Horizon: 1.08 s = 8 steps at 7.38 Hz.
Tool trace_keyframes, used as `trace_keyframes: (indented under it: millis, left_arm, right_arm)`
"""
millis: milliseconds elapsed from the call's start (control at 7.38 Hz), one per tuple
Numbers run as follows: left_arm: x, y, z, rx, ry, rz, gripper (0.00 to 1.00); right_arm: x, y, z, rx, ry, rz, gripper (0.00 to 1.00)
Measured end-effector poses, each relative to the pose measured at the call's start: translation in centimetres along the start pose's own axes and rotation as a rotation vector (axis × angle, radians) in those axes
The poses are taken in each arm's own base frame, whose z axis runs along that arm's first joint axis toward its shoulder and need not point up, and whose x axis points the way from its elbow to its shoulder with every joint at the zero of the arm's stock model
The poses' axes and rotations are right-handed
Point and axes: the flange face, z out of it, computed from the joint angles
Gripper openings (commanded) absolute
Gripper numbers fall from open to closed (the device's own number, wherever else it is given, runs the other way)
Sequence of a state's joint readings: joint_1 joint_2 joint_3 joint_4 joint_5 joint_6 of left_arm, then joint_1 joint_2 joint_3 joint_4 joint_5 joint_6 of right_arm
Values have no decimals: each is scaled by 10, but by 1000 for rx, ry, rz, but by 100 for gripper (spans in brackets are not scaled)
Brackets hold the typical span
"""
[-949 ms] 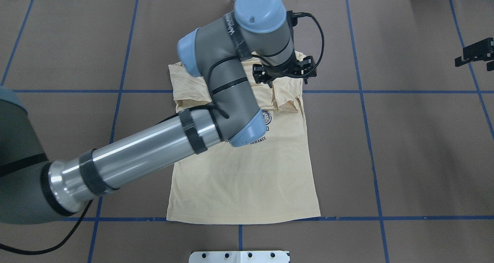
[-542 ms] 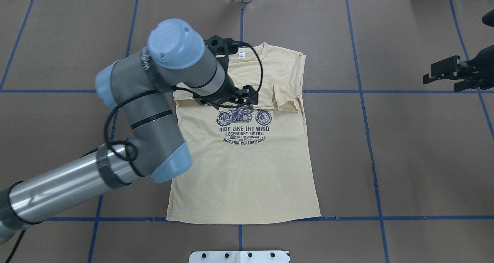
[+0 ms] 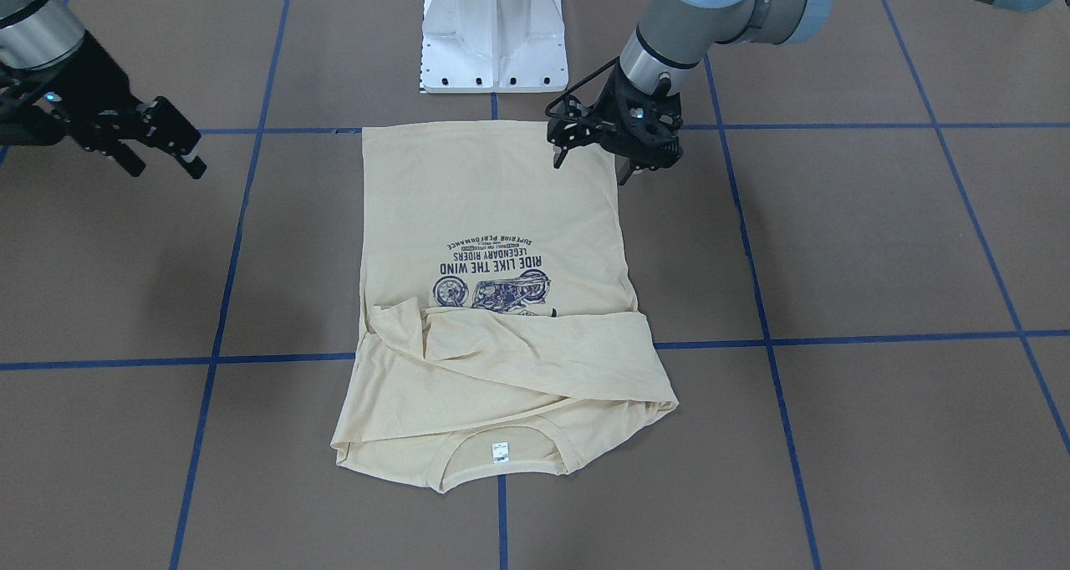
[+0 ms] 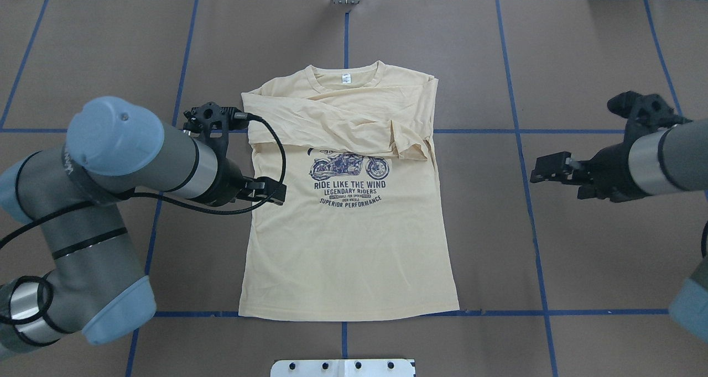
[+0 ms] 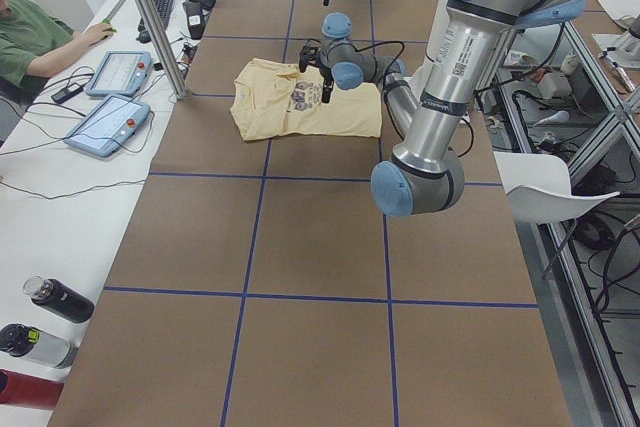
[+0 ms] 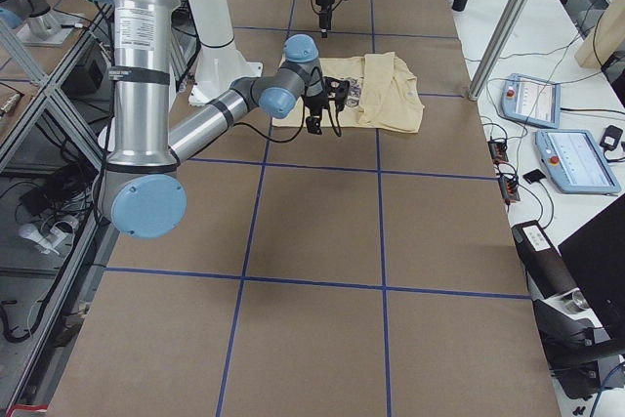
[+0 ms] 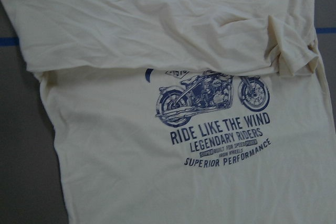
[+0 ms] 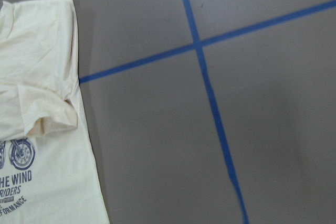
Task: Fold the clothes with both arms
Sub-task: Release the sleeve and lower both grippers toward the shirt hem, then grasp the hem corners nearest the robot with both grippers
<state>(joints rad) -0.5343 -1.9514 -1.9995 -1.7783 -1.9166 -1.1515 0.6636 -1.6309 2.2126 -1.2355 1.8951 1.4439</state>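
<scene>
The cream-yellow T-shirt [image 4: 348, 244] lies flat and print-side up on the brown table, collar and white neck label [image 4: 345, 78] at the far end. Both sleeves are folded across the chest above the navy motorcycle print [image 4: 348, 169]. My left gripper [image 4: 274, 193] hovers open over the shirt's left edge at about print height, holding nothing; the front-facing view shows its fingertips spread wide [image 3: 591, 167]. My right gripper [image 4: 539, 171] hangs open and empty over bare table, well right of the shirt [image 3: 493, 194]. The left wrist view is filled by the print and folded sleeve [image 7: 157, 35].
Blue tape lines [image 4: 525, 131] mark a grid on the table. The white pedestal base [image 3: 493, 35] stands at the near edge behind the hem. A person [image 5: 30, 37] sits at a side table with tablets [image 5: 110, 122], past a metal pole [image 5: 150, 17].
My left arm has swung back from over the collar and chest to the shirt's left edge, uncovering the folded sleeves. The right gripper has come in from the right edge toward the shirt.
</scene>
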Motion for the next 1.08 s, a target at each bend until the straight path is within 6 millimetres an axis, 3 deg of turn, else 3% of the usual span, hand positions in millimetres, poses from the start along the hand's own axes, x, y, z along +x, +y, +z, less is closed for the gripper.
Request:
trace_keyframes:
  millis: [271, 542, 678, 949, 1085]
  left_arm:
    - [-10, 55, 20, -19, -47, 5, 100]
    - [-10, 105, 45, -51, -86, -33, 99]
    - [-8, 130, 57, -61, -101, -52, 86]
    - [-1, 164, 71, -94, -110, -68, 48]
    - [-1, 170, 74, -102, -113, -69, 44]
  right_arm:
    - [-23, 82, 27, 36, 63, 5, 100]
    - [-38, 132, 35, 57, 134, -11, 100]
    - [-42, 146, 40, 60, 142, -23, 100]
    - [-55, 159, 54, 61, 138, -33, 100]
    - [-62, 162, 63, 64, 135, -34, 100]
